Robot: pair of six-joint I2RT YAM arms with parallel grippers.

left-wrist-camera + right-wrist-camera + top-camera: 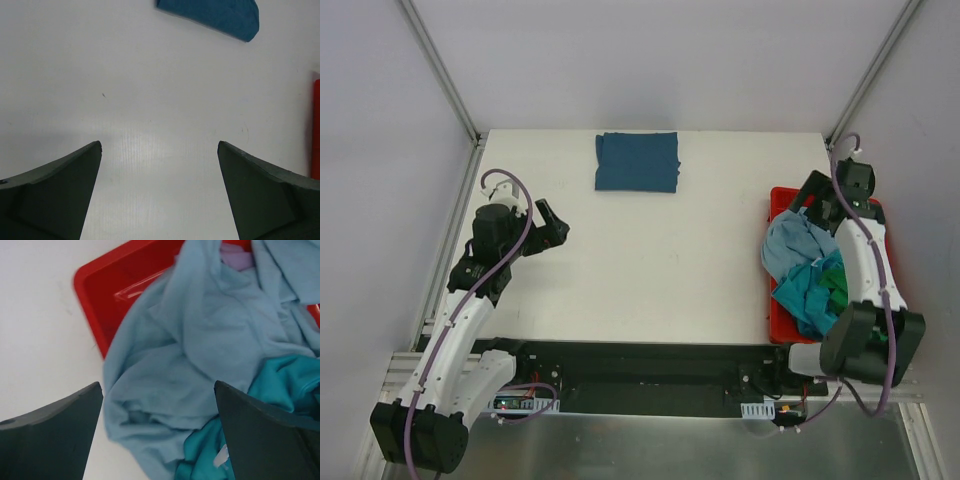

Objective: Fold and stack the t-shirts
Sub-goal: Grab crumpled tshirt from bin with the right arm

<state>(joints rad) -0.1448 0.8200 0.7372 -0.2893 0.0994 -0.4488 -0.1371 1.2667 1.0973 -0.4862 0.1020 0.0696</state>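
In the red bin (779,196), crumpled t-shirts (798,255) under released right gripper (158,385), left gripper (160,144) released, folded teal t-shirt (637,162) apart.

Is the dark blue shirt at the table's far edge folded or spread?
Folded: the dark blue shirt lies as a compact, flat rectangle with no sleeves showing.

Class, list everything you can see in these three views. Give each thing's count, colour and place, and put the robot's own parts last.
Folded cotton t-shirt: one, dark teal-blue, far middle of table.
Plastic bin: one, red, table's right edge.
Sky-blue t-shirt: one, light blue, crumpled, spilling over the bin's left rim.
Turquoise t-shirt: one, turquoise, bin's near end.
Green t-shirt: one, green, partly hidden beside the turquoise one.
Lilac cloth: one, lilac, glimpsed under the sky-blue shirt.
Table: one, white.
Left gripper: one, dark, open over bare table.
Right gripper: one, dark, open above the bin's shirts.
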